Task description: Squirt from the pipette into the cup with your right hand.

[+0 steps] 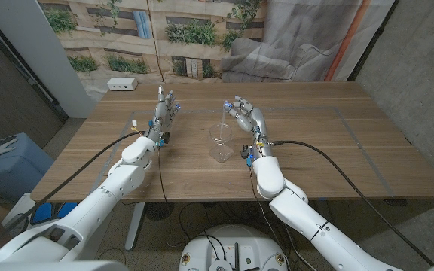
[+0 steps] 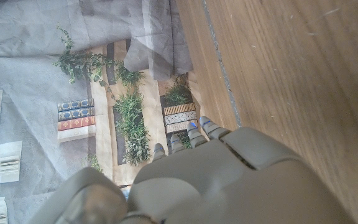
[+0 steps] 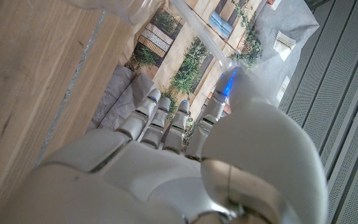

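Observation:
A clear plastic cup (image 1: pixel 219 147) stands upright near the middle of the wooden table (image 1: pixel 330 150); its rim (image 3: pixel 118 9) also shows in the right wrist view. My right hand (image 1: pixel 248 120) hovers just right of the cup, fingers pointing away from me. Between its thumb and a finger it pinches a thin clear pipette (image 1: pixel 223 125) (image 3: pixel 199 36). The pipette slants down toward the cup, tip at about the rim. My left hand (image 1: pixel 165 111) (image 2: pixel 197 180) hovers edge-on above the table, left of the cup, fingers straight and apart, holding nothing.
A white box (image 1: pixel 122 84) lies at the table's far left corner. A printed backdrop and grey cloth (image 1: pixel 277 45) hang behind the far edge. Black cables trail from both arms across the near part of the table.

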Tool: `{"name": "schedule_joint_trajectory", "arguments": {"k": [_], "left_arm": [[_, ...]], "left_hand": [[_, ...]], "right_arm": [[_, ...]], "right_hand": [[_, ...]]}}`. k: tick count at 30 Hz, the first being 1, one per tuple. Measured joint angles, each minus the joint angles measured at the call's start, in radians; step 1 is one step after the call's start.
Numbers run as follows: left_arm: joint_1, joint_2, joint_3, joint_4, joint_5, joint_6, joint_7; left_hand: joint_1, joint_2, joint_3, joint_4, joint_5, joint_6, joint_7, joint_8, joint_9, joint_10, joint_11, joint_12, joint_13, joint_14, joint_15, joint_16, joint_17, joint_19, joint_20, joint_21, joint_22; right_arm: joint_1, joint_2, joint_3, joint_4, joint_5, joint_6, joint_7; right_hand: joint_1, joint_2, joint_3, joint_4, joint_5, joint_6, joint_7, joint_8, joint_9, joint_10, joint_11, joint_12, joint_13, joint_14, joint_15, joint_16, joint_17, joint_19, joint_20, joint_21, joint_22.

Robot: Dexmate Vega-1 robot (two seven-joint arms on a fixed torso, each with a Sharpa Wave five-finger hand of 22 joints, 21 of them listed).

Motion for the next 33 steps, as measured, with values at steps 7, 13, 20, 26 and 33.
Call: {"name": "schedule_joint_trajectory", "arguments": {"k": [7,13,20,26,33], "left_arm": [[0.0,0.0,0.0,0.0,0.0,0.0,0.0],[0.0,0.0,0.0,0.0,0.0,0.0,0.0],[0.0,0.001,0.0,0.0,0.0,0.0,0.0],[0.001,0.001,0.0,-0.001,0.0,0.0,0.001],[0.001,0.001,0.0,-0.001,0.0,0.0,0.002]], "left_hand": [[0.0,0.0,0.0,0.0,0.0,0.0,0.0,0.0,0.0,0.0,0.0,0.0,0.0,0.0,0.0,0.0,0.0,0.0,0.0,0.0,0.0],[0.0,0.0,0.0,0.0,0.0,0.0,0.0,0.0,0.0,0.0,0.0,0.0,0.0,0.0,0.0,0.0,0.0,0.0,0.0,0.0,0.0],[0.0,0.0,0.0,0.0,0.0,0.0,0.0,0.0,0.0,0.0,0.0,0.0,0.0,0.0,0.0,0.0,0.0,0.0,0.0,0.0,0.0],[0.0,0.0,0.0,0.0,0.0,0.0,0.0,0.0,0.0,0.0,0.0,0.0,0.0,0.0,0.0,0.0,0.0,0.0,0.0,0.0,0.0],[0.0,0.0,0.0,0.0,0.0,0.0,0.0,0.0,0.0,0.0,0.0,0.0,0.0,0.0,0.0,0.0,0.0,0.0,0.0,0.0,0.0]], "right_arm": [[0.003,-0.011,0.015,-0.036,0.035,-0.043,0.017],[0.007,-0.018,0.024,-0.059,0.068,-0.076,0.03],[0.017,-0.026,0.038,-0.091,0.103,-0.109,0.042],[0.029,-0.034,0.05,-0.118,0.136,-0.139,0.049],[0.04,-0.044,0.06,-0.138,0.159,-0.162,0.054]], "right_hand": [[0.012,-0.012,0.0,0.0,0.005,-0.002,-0.002,0.0,0.001,0.001,0.001,0.0,0.0,0.0,0.0,0.004,0.0,0.0,0.0,0.0,0.0],[0.012,-0.012,-0.003,0.003,0.005,-0.002,-0.002,-0.001,0.001,0.001,0.001,0.0,0.0,0.0,0.0,0.004,0.0,0.0,0.0,0.0,0.0],[0.012,-0.012,-0.004,0.004,0.009,-0.002,-0.002,-0.003,0.001,0.001,0.001,0.0,0.0,0.0,0.0,0.004,0.0,0.0,0.0,0.0,0.0],[0.012,-0.012,-0.004,0.004,0.009,-0.002,-0.002,-0.004,0.001,0.005,0.005,0.0,0.0,0.0,0.0,0.004,0.0,-0.004,0.004,0.0,0.0],[0.012,-0.012,-0.008,0.0,0.012,-0.002,-0.002,-0.004,0.0,0.001,0.008,0.0,0.0,0.0,0.0,0.004,0.005,-0.004,0.004,0.0,0.0]]}}
